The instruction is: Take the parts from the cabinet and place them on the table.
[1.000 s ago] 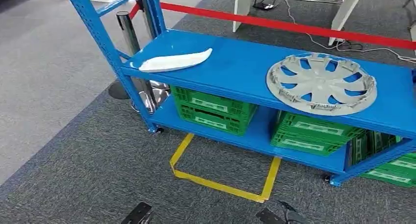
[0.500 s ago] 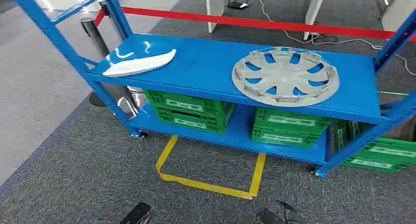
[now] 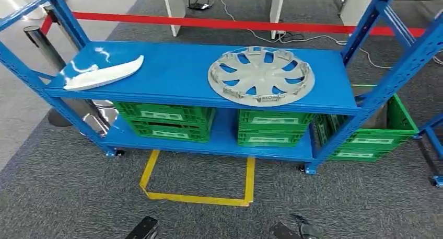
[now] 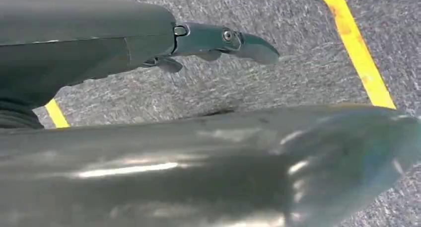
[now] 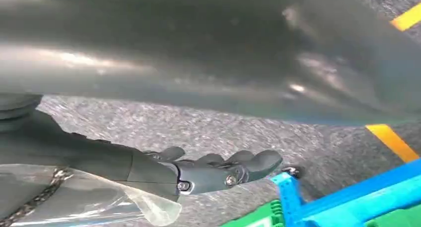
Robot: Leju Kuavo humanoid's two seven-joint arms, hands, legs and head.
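Down by the robot's sides, both hands hang over grey carpet: the left hand (image 4: 218, 40) holds nothing, its fingers stretched out and loosely apart, and the right hand (image 5: 218, 170) is likewise empty with its fingers slightly spread, close to a blue cabinet leg and a green crate corner in the right wrist view. On the floor just ahead, a yellow tape outline (image 3: 197, 197) marks a rectangle in front of the blue cabinet (image 3: 334, 74). Beyond it, the cabinet's lower shelf carries green crates (image 3: 167, 121), stacked on the left and in the middle, with another green crate (image 3: 371, 139) standing on the floor at the cabinet's right end. On the upper shelf lie the parts: a grey wheel cover (image 3: 261, 75) flat, right of the middle, and a long white curved trim piece (image 3: 104, 75) near the left end, well apart from it. Behind the cabinet a red barrier belt (image 3: 209, 23) runs across, fixed to a shiny metal post (image 3: 44, 45) at the left, and farther back stand white table legs (image 3: 175, 3) with cables on the floor.
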